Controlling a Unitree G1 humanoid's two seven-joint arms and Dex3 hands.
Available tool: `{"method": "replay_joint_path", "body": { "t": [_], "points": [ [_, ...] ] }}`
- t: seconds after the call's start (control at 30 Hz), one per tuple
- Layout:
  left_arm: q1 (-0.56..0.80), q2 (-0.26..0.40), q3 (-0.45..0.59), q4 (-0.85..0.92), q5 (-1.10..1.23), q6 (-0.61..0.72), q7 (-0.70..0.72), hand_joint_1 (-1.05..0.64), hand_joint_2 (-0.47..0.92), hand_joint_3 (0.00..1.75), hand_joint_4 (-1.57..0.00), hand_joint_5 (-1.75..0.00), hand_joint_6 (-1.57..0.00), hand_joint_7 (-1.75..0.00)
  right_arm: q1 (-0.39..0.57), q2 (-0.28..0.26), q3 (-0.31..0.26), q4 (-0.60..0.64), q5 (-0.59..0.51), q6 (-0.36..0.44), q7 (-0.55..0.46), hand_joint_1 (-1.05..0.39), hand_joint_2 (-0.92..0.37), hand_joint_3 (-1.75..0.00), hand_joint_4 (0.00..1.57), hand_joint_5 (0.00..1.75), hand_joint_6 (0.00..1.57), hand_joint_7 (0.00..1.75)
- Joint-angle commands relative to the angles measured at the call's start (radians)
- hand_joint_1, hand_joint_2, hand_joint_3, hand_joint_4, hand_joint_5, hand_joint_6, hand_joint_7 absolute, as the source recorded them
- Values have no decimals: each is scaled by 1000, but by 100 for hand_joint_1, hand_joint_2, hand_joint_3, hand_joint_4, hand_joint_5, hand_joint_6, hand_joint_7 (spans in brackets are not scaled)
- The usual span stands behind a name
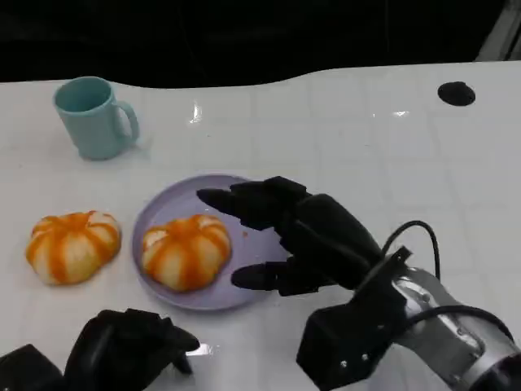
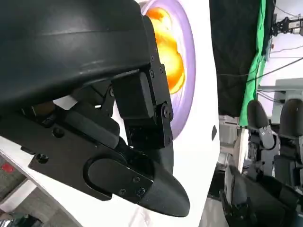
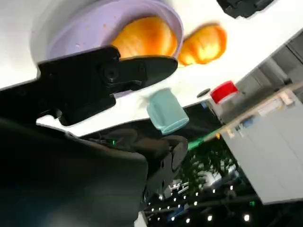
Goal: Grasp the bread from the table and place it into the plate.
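The right robot hand hovers open, empty, over the plate's right half, fingers spread just beside the bread lying on it. A careless withdrawal could clip that bread and nudge it off. The left robot hand hovers curled over the near surface; a second bread lies left of the plate.
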Motion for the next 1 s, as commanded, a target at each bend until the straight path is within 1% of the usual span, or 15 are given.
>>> {"method": "replay_joint_path", "body": {
  "t": [0.03, 0.13, 0.17, 0.33, 0.4, 0.47, 0.5, 0.57, 0.6, 0.67, 0.7, 0.77, 0.83, 0.9, 1.0],
  "points": [
    [4, 13, 1, 2, 5, 9, 10, -105, 86, 0, -84, -157, -157, -22, 68, -46, -48, -72, 121, -40, 90, -60, -92, -24, 14, 43, 32, 3],
    [3, 13, 1, 4, 8, 5, 12, -105, 86, 0, -84, -157, -157, -22, 113, -56, -77, -86, 199, -88, 128, -58, -92, -21, 18, 49, 38, 5],
    [3, 12, 0, 2, 9, 5, 14, -105, 86, 1, -84, -157, -157, -22, 126, -62, -85, -92, 221, -100, 141, -56, -92, -19, 19, 56, 42, 7],
    [2, 12, -1, -3, 8, 15, 18, -105, 86, 0, -84, -159, -157, -23, 192, -73, -123, -108, 305, -147, 195, -51, -92, -16, 26, 74, 55, 14],
    [1, 12, 0, 1, 5, 13, 14, -105, 86, 0, -83, -159, -157, -23, 219, -75, -138, -107, 331, -173, 209, -50, -92, -17, 28, 85, 59, 18],
    [0, 12, 1, 2, 1, 16, 9, -105, 86, 0, -83, -160, -157, -23, 244, -74, -151, -110, 359, -188, 225, -49, -92, -18, 30, 100, 61, 25],
    [1, 12, 1, 1, -1, 19, 9, -105, 85, 0, -83, -160, -157, -23, 257, -74, -157, -113, 379, -194, 236, -47, -92, -19, 30, 111, 59, 39],
    [2, 11, 1, -3, -2, 24, 10, -105, 85, 0, -83, -160, -157, -23, 273, -72, -167, -118, 406, -200, 257, -44, -92, -22, 32, 124, 50, 70],
    [2, 12, 0, -5, -2, 24, 8, -105, 85, 0, -83, -160, -157, -23, 288, -69, -177, -116, 433, -214, 267, -43, -92, -25, 34, 128, 50, 78],
    [1, 14, 1, -2, -4, 22, 2, -105, 85, 0, -83, -161, -157, -23, 313, -59, -194, -106, 483, -244, 284, -39, -91, -38, 42, 139, 53, 100],
    [0, 14, 2, -1, -5, 23, 0, -105, 85, 0, -82, -161, -157, -23, 324, -54, -202, -101, 502, -256, 288, -37, -88, -45, 45, 144, 54, 106],
    [-1, 14, 3, -3, -8, 33, 1, -105, 84, 0, -82, -162, -157, -23, 340, -42, -217, -92, 526, -268, 293, -34, -78, -65, 51, 149, 58, 115],
    [-1, 13, 2, -7, -9, 41, 5, -105, 83, 0, -81, -163, -157, -23, 363, -32, -228, -95, 574, -250, 315, -29, -63, -93, 58, 159, 62, 127],
    [-1, 13, 0, -6, -8, 39, 7, -105, 84, 0, -80, -163, -157, -23, 380, -25, -240, -89, 608, -254, 333, -26, -52, -113, 64, 163, 68, 134],
    [-1, 14, -1, -4, -2, 28, 9, -105, 85, 1, -80, -164, -157, -23, 399, -18, -266, -74, 612, -287, 340, -28, -47, -124, 74, 168, 77, 142]
  ]
}}
